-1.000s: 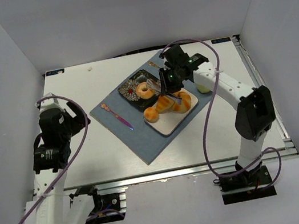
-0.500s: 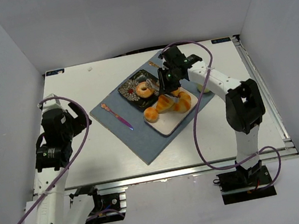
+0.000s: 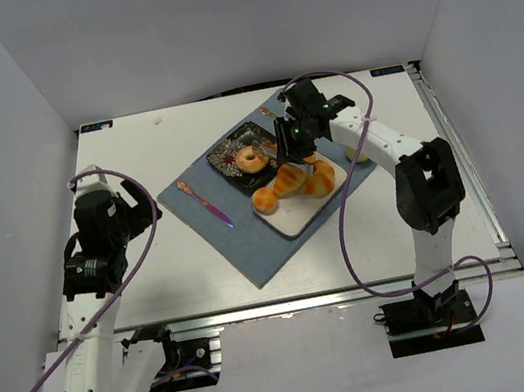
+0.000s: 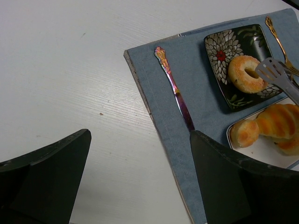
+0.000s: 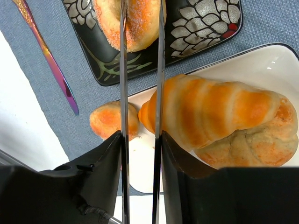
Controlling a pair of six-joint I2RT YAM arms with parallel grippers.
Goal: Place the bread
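The golden ring-shaped bread (image 4: 245,73) lies on the black flowered square plate (image 4: 219,51), at the tips of thin metal tongs (image 5: 124,93) clenched in the right gripper (image 5: 141,154). If a blade snags, withdrawing could drag it off toward the golden rolls (image 5: 215,116) nearer the gripper.

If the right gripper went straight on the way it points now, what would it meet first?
Probably the ring-shaped golden-brown bread on the black flowered plate: the thin metal tongs in the right gripper reach over it, though height is unclear.
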